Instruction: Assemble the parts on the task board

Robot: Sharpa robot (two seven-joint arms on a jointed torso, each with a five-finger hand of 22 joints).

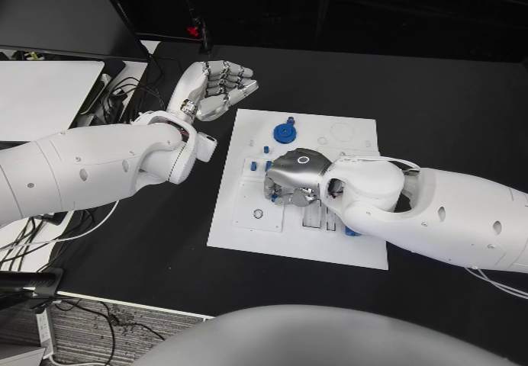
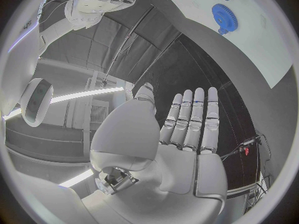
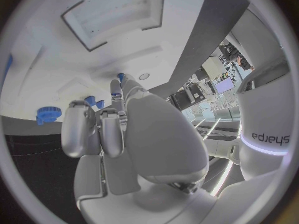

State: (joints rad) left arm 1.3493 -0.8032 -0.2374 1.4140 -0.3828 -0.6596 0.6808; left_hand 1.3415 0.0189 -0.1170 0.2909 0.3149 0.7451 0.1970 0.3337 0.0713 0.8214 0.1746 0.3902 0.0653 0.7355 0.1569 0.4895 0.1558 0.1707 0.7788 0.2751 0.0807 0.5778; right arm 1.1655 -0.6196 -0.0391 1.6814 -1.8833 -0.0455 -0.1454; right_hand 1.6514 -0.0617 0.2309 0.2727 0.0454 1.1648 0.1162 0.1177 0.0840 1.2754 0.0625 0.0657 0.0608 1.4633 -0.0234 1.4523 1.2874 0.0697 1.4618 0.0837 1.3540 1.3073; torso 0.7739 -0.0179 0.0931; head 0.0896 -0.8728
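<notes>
- The left hand (image 1: 217, 89) hangs over the black table (image 1: 440, 91) just off the far-left corner of the white board (image 1: 248, 229). Its fingers (image 2: 193, 124) are straight, side by side and empty; it holds nothing.
- On the board, a blue gear (image 1: 285, 132) stands near the far edge, and small blue pegs (image 1: 255, 165) lie in a loose row just left of the right hand.
- The right hand (image 1: 295, 181) sits over the middle of the board, palm down. The nearest pegs lie to its left and a little farther off, close by its fingertips (image 3: 117, 84). Two of its fingers are curled in and one reaches out toward a peg; whether it touches or pinches a peg, I cannot tell.
- By my judgement the right hand is much the nearer to the parts, so the next pick is its job; the left is well apart from them.
- The word "sharpa" is printed on the right forearm (image 3: 271, 138).
</notes>
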